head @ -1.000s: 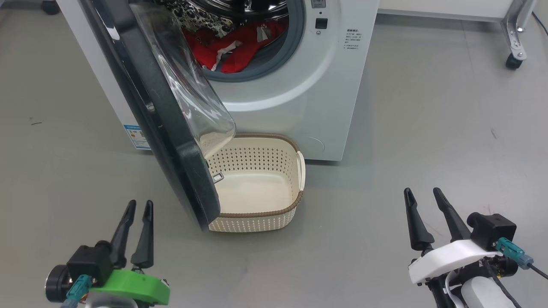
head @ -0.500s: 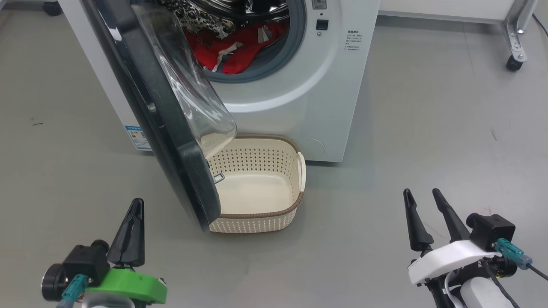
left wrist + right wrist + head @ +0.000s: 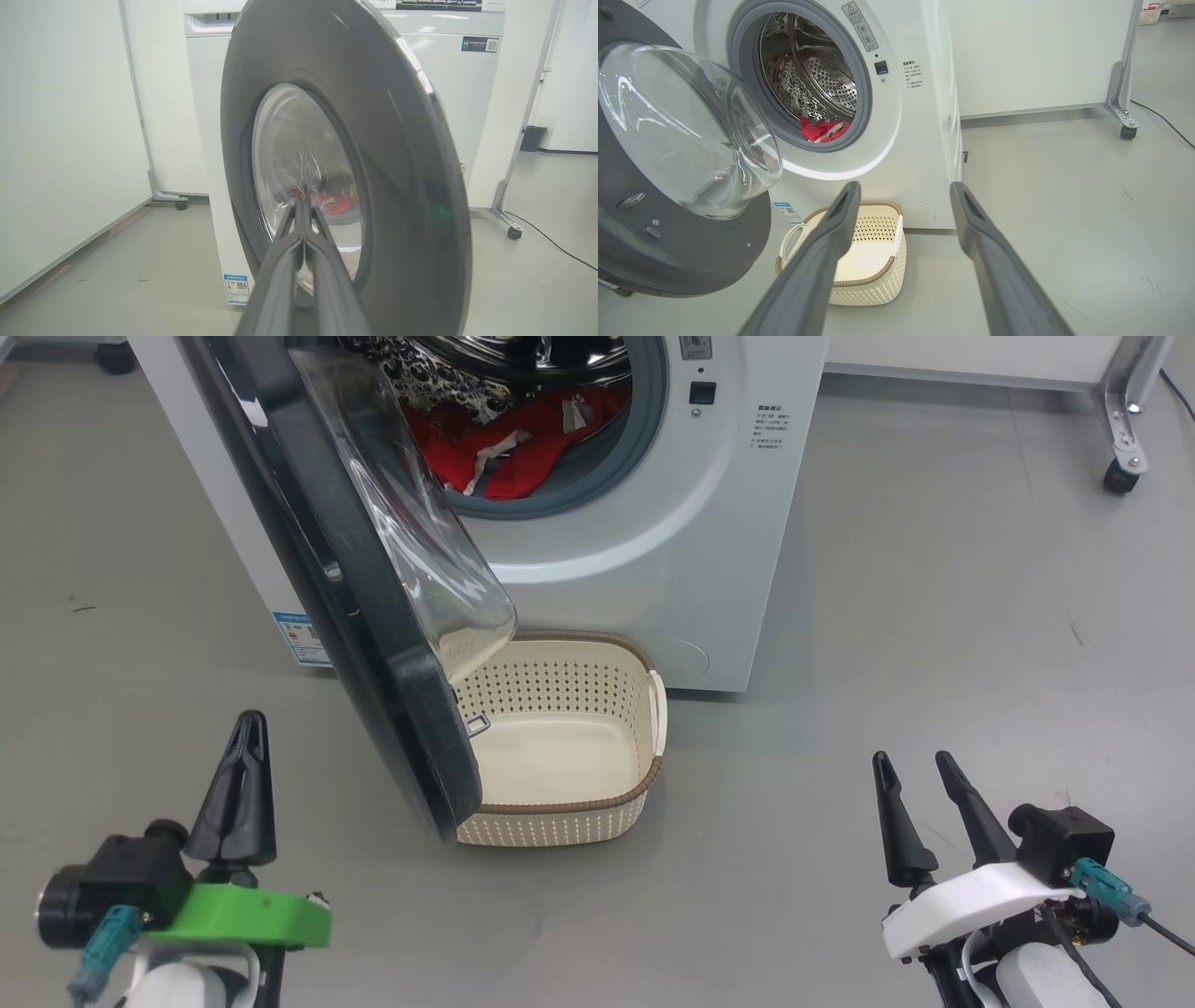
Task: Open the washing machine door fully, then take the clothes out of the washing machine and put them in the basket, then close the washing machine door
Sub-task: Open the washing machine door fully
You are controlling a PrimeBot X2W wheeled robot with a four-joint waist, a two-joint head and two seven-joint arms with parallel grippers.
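**A:** Where is the washing machine door (image 3: 369, 607)?

**B:** It is swung out from the washing machine (image 3: 653, 551) and hinged on the robot's left. The black inner side and the clear glass bowl face the drum. In the head view its lower edge hangs over the left end of the basket (image 3: 560, 807).

**A:** And the clothes (image 3: 523, 448)?

**B:** They are inside the drum, a red heap with white trim lying low against the grey gasket. Above them is the drum's shiny metal wall, though the view cuts it off.

**A:** Is the basket holding anything?

**B:** No. It stands on the grey floor (image 3: 934, 616) just in front of the machine, and its cream bottom is bare.

**A:** What about the left hand (image 3: 250, 721)?

**B:** Its two dark fingers are pressed together with nothing between them. It sits low on the left, apart from the door. In the left wrist view it points at the door's glossy outer face, where red shows through the glass.

**A:** And the right hand (image 3: 910, 761)?

**B:** Its fingers are spread wide and hold nothing. It is low on the right, well away from the machine. In the right wrist view the basket shows between its fingers.
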